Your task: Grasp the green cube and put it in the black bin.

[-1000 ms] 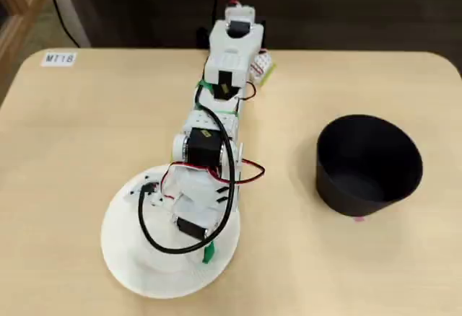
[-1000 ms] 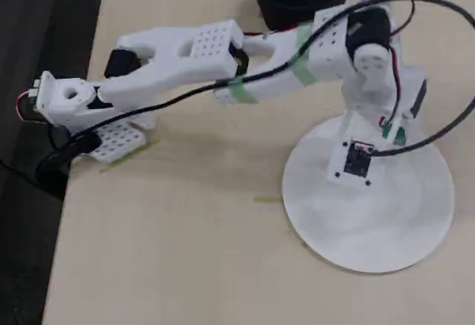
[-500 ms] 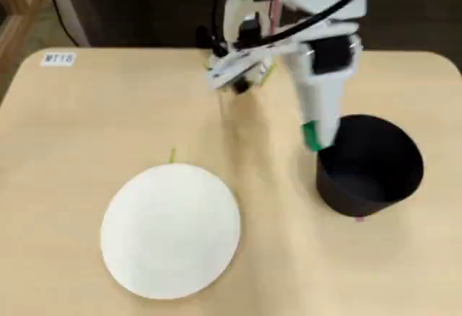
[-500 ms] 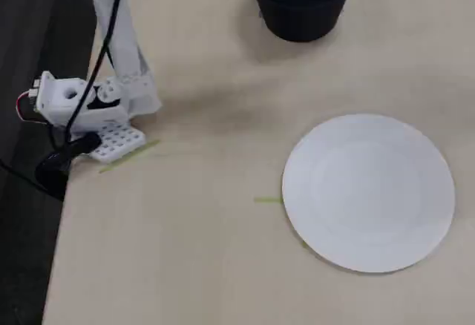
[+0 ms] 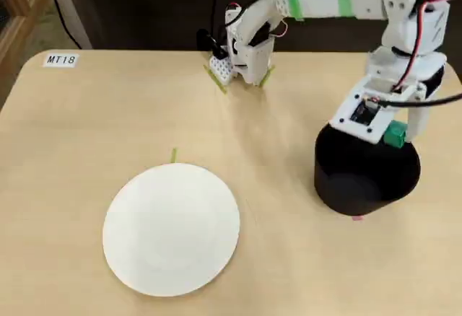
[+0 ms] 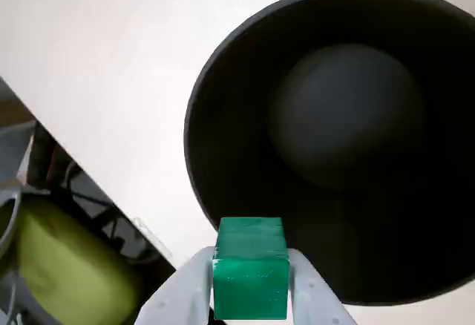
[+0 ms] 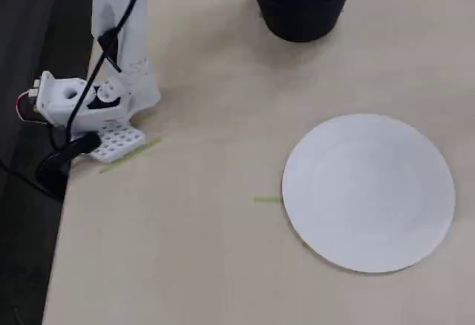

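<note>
My gripper (image 6: 251,280) is shut on the green cube (image 6: 251,267), held between two white fingers (image 6: 182,295) at the bottom of the wrist view. The cube also shows in a fixed view (image 5: 395,134) at the gripper's tip (image 5: 393,137), above the far rim of the black bin. The black bin (image 5: 364,175) stands at the right of the table; its dark inside (image 6: 349,117) fills much of the wrist view above and to the right of the cube. In another fixed view the bin (image 7: 300,2) is at the top edge, and the gripper and cube are out of view.
A flat white plate (image 5: 172,228) lies at the table's front left, also seen in another fixed view (image 7: 369,190). The arm's base (image 5: 242,53) is clamped at the far edge. A short green tape mark (image 5: 173,156) is beside the plate.
</note>
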Robot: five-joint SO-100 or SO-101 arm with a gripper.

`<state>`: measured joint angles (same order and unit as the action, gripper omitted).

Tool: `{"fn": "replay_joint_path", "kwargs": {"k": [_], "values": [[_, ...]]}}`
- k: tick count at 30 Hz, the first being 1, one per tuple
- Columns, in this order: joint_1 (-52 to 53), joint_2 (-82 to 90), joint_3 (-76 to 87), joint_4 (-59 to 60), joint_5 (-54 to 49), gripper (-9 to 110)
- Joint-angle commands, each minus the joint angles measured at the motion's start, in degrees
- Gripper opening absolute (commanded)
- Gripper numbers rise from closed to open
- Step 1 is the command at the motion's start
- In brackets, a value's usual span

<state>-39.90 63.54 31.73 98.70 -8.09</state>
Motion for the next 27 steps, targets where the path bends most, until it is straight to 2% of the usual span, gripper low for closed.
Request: {"fn": "replay_joint_path", "kwargs": {"k": [1, 4, 5, 6, 7, 8, 12, 16, 19, 24, 27], "values": [[0.8, -0.1, -0.6, -1.4, 2.1, 0], [0.6, -0.5, -0.6, -2.0, 1.7, 26], [0.4, -0.5, -0.6, -2.5, 1.4, 29], [0.4, -0.4, -0.6, -2.8, 1.5, 25], [0.5, -0.2, -0.6, -3.3, 1.7, 4], [0.7, 0.2, -0.7, -3.5, 1.4, 0], [5.4, 4.0, -0.8, -1.6, 5.1, 0], [14.3, 15.3, 3.3, 0.6, 7.8, 0], [21.7, 31.6, 18.3, -5.3, 9.7, 0], [33.0, 72.3, 64.4, -27.2, 14.5, 0], [34.1, 88.9, 86.2, -34.5, 15.8, 0]]}}
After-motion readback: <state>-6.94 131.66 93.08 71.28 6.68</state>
